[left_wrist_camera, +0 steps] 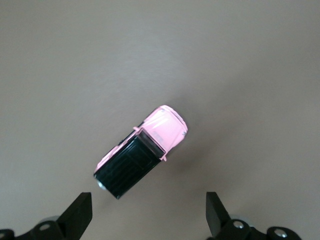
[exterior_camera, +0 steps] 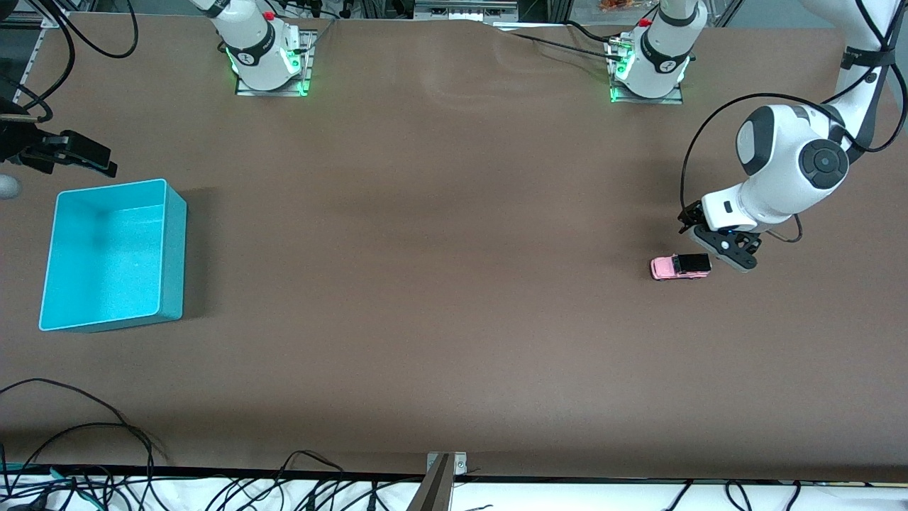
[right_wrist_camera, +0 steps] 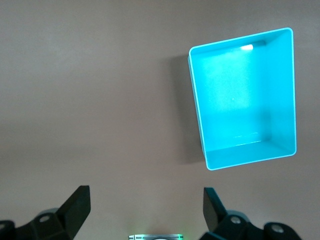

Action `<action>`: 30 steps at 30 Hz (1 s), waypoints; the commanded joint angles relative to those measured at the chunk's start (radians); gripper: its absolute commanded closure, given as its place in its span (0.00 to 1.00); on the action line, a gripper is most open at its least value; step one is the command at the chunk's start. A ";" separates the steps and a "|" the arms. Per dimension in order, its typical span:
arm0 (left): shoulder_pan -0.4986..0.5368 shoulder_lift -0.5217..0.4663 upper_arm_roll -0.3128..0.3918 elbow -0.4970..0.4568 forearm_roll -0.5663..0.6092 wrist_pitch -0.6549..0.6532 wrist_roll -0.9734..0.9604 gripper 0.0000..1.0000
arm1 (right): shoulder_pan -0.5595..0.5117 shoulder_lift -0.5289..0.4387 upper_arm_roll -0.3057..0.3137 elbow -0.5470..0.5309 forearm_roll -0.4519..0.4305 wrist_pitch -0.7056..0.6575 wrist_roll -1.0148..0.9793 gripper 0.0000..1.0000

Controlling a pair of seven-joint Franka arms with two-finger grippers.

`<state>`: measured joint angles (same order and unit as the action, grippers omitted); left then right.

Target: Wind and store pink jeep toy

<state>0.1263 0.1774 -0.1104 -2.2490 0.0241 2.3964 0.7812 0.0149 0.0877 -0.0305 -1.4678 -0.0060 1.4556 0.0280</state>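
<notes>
The pink jeep toy [exterior_camera: 679, 267] stands on the brown table toward the left arm's end, with its pink hood pointing to the right arm's end and its black rear toward my left gripper. My left gripper [exterior_camera: 732, 250] hovers low just beside the jeep's black rear, open and empty. In the left wrist view the jeep [left_wrist_camera: 142, 152] lies a little ahead of the open gripper [left_wrist_camera: 148, 217], not between the fingers. My right gripper [exterior_camera: 74, 153] waits open and empty above the table by the turquoise bin [exterior_camera: 174, 241].
The bin stands empty at the right arm's end of the table, and it also shows in the right wrist view [right_wrist_camera: 250, 156]. Both arm bases [exterior_camera: 268, 64] stand along the table's edge farthest from the front camera. Cables lie along the nearest edge [exterior_camera: 106, 468].
</notes>
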 commanded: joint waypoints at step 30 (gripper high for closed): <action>0.010 0.180 0.001 0.002 0.096 0.210 0.676 0.00 | -0.001 -0.009 0.001 -0.002 0.012 -0.012 -0.019 0.00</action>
<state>0.1263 0.3445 -0.1101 -2.2524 0.0961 2.5931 1.4410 0.0154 0.0876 -0.0291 -1.4678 -0.0059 1.4540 0.0240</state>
